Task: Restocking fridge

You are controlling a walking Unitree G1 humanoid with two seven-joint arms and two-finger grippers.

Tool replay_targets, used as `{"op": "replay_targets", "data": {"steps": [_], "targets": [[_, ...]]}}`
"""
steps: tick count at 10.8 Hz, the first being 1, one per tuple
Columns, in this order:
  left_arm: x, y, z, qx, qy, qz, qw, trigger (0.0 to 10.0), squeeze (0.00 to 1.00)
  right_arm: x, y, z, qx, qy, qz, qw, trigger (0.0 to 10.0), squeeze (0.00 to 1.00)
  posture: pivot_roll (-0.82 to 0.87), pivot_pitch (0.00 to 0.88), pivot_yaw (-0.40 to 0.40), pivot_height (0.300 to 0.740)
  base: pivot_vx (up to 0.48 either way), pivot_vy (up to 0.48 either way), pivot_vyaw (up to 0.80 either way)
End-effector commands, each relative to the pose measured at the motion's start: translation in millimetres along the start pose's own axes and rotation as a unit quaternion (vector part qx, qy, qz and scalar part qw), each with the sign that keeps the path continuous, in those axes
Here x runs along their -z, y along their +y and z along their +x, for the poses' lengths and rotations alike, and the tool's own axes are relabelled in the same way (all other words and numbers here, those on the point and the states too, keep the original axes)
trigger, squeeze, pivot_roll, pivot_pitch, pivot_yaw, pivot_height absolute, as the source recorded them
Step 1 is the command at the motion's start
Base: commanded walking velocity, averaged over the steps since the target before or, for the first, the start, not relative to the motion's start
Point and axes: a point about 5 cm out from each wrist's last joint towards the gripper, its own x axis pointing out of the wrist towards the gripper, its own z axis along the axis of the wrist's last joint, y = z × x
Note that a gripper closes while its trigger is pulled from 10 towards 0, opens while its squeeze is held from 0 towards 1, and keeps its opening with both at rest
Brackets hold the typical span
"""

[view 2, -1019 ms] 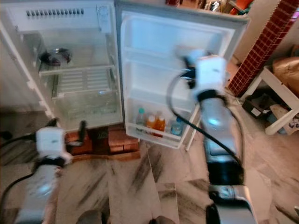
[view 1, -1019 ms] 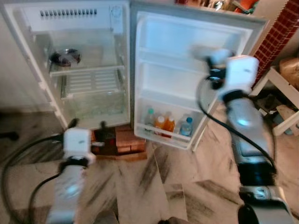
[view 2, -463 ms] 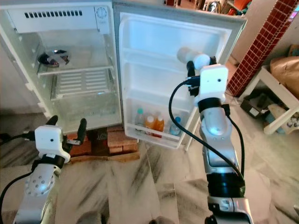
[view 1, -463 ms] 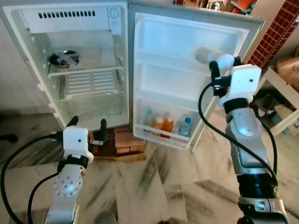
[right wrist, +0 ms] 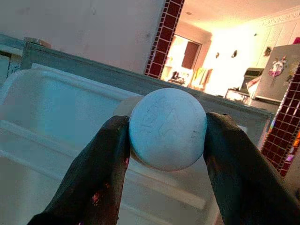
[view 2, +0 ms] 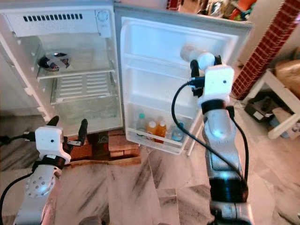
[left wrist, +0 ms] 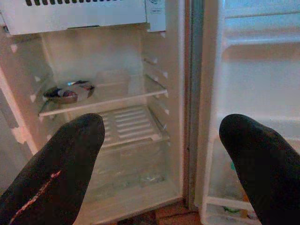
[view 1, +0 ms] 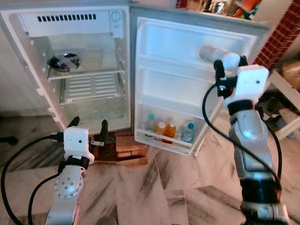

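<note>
While right gripper (right wrist: 164,136) clamps the bottle (right wrist: 167,128), lower onto door (view 1: 154,37) shelf upright; left gripper (left wrist: 164,154) spread, empty.

- The right claw (view 1: 228,63), closed on a white-capped bottle (view 1: 213,54), has risen a little against the open fridge door (view 1: 187,70); a second ago it was a blurred streak by the door's upper shelf, and now it is sharp, with the bottle held lying level near the door's top compartment.
- The left claw (view 1: 88,127), fingers spread apart, has lifted slightly in front of the bricks (view 1: 126,143) under the fridge.
- The whole scene has shifted somewhat, so the head camera has moved; earlier blur is gone.
</note>
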Motion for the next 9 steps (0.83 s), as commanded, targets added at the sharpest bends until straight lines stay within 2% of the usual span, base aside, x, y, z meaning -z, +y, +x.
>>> {"op": "replay_targets", "data": {"steps": [1,3,5,7,9], "targets": [[-1,-1.9,-2.3,0.005,0.003,-0.004,1.0,10.0,0.0,-10,-0.3,-1.2,0.005,-0.02,0.0,1.0,10.0,0.0,0.14,0.054,-0.072,0.74,0.0,0.0,0.0],[2,-4.8,-5.5,0.009,0.009,-0.004,1.0,10.0,0.0,-9,3.9,-4.2,-0.001,-0.016,0.003,1.0,10.0,0.0,0.14,0.057,-0.07,0.74,0.0,0.0,0.0],[3,-3.3,-5.6,0.007,0.013,-0.003,1.0,10.0,0.0,-9,2.3,0.0,0.002,-0.013,0.0,1.0,10.0,0.0,0.15,0.063,-0.077,0.74,0.0,0.0,0.0],[3,-4.3,-8.3,0.003,0.015,-0.002,1.0,10.0,0.0,-9,0.5,15.0,0.008,-0.009,-0.008,1.0,10.0,0.0,0.16,0.074,-0.084,0.74,0.0,0.0,0.0],[2,-5.6,-11.8,0.001,0.018,-0.002,1.0,10.0,0.0,-3,0.9,38.8,0.009,0.012,-0.023,1.0,10.0,0.0,0.17,0.095,-0.09,0.74,0.0,0.0,0.0]]}}
